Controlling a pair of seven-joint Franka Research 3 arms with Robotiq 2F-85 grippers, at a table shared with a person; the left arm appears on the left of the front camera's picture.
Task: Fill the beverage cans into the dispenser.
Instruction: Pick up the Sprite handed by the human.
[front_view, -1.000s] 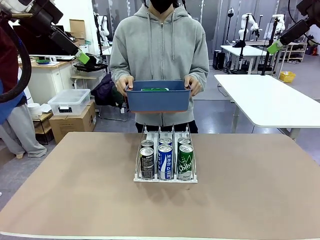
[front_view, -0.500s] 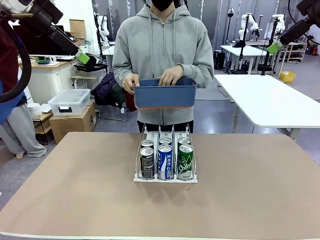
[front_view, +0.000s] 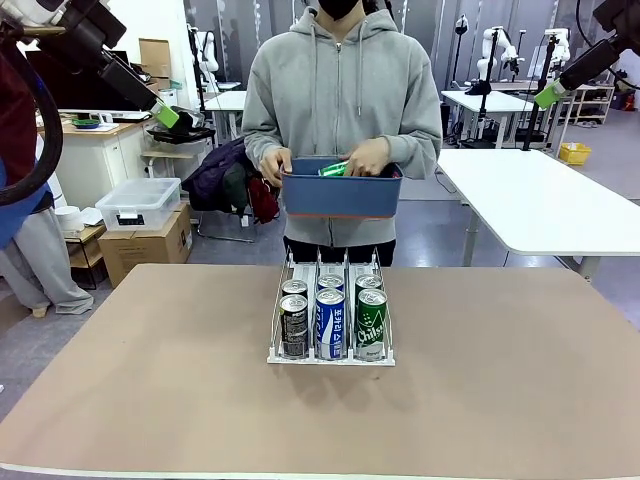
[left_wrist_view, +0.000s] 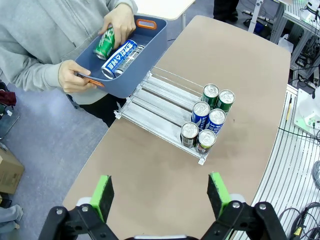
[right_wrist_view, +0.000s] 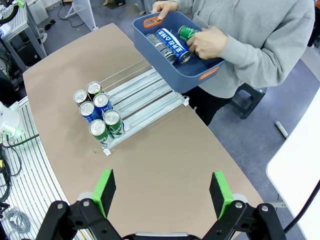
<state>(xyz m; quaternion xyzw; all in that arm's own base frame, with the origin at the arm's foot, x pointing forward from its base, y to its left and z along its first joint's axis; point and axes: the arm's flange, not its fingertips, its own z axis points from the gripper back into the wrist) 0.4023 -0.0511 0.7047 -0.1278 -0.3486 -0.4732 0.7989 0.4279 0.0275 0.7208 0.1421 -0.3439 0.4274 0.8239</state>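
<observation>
Now, I see my left gripper (left_wrist_view: 160, 192) held high, jaws wide apart and empty, right gripper (right_wrist_view: 162, 192) the same, dispenser (left_wrist_view: 155, 102) well below both, six beverage cans (left_wrist_view: 201, 114) at its end nearer me, beyond it person's hand (left_wrist_view: 120, 22) on green can (left_wrist_view: 105, 44) in blue bin (left_wrist_view: 135, 75)

One hand (front_view: 368, 158) left the blue bin's (front_view: 340, 197) handle and now grabs a green can (front_view: 335, 169) inside it. The bin slid sideways behind the dispenser (front_view: 331, 263).
</observation>
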